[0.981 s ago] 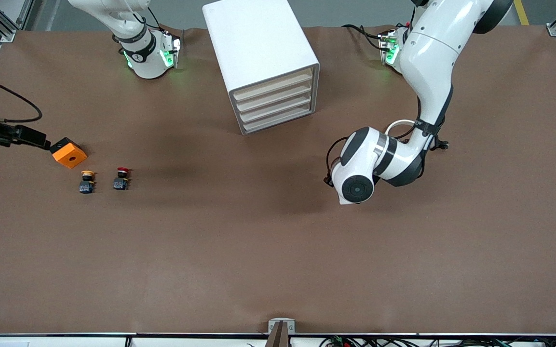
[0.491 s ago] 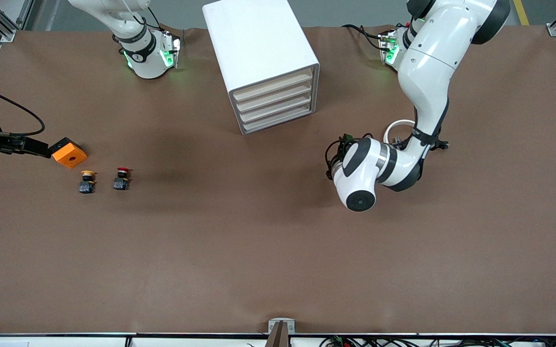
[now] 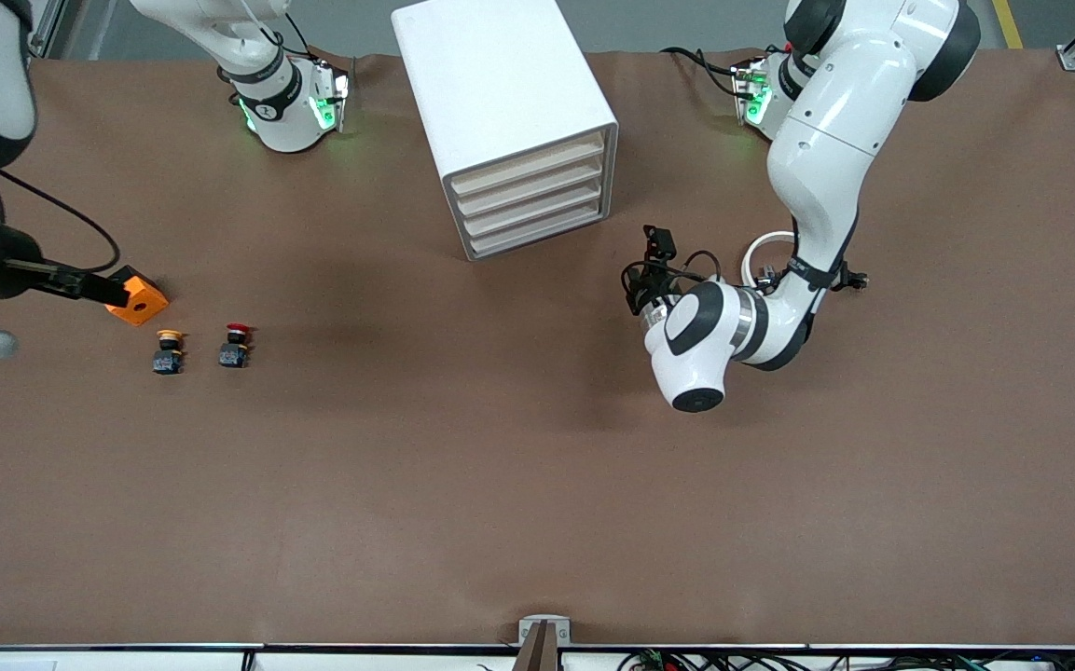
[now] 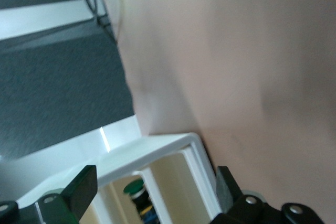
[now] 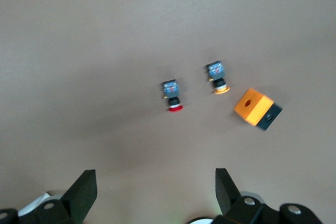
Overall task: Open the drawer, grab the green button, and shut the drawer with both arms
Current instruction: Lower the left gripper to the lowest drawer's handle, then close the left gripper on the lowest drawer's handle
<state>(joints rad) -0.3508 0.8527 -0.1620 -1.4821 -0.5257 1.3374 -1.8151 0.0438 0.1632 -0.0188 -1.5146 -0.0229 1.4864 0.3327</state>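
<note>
The white cabinet point(image 3: 500, 84) stands at the table's base end, and its four cream drawers point(image 3: 530, 191) look shut. In the left wrist view the cabinet's front frame point(image 4: 157, 148) shows, with the green-capped button point(image 4: 135, 187) on its dark body between cream drawer parts. I cannot tell which drawer holds it. My left gripper point(image 3: 646, 266) is open and empty in front of the drawers, toward the left arm's end, and faces them point(image 4: 152, 192). My right gripper point(image 3: 89, 284) is open and empty point(image 5: 155, 192), high over the table beside the orange box.
An orange box point(image 3: 136, 298) point(image 5: 256, 107), a yellow-capped button point(image 3: 167, 351) point(image 5: 217, 77) and a red-capped button point(image 3: 236, 345) point(image 5: 172, 96) lie at the right arm's end of the table. A white cable loop point(image 3: 770, 247) lies by the left arm.
The left wrist has turned and its gripper has swung out toward the cabinet's front. The right arm has shifted over the table's end and its gripper has edged toward the orange box.
</note>
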